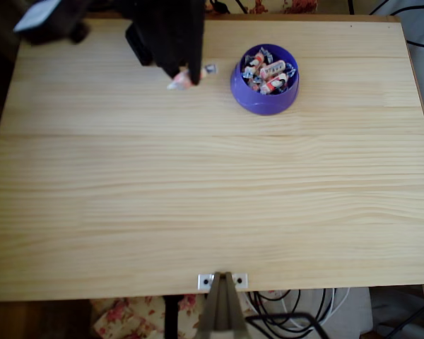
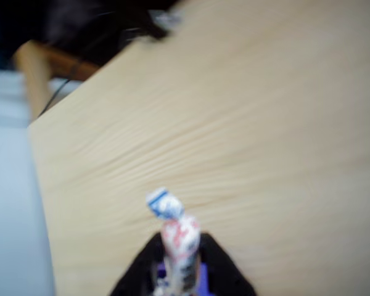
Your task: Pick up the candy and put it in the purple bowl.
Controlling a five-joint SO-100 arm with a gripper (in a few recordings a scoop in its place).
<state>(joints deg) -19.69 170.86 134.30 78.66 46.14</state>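
The black arm reaches in from the top of the overhead view, and my gripper [image 1: 187, 76] is shut on a candy [image 1: 181, 80] with a white and red wrapper, its twisted end sticking out to the right. The blurred wrist view has the same candy [image 2: 180, 242] standing between my black fingertips [image 2: 142, 265], its bluish twisted end pointing up over the bare wood. The purple bowl [image 1: 244, 92] stands to the right of my gripper in the overhead view, a short way off, and holds several wrapped candies [image 1: 270, 73].
The pale wooden table [image 1: 212, 198] stretches wide toward the near side. Its back edge is close to the bowl. Cables hang below the front edge, beside a metal bracket [image 1: 222, 281].
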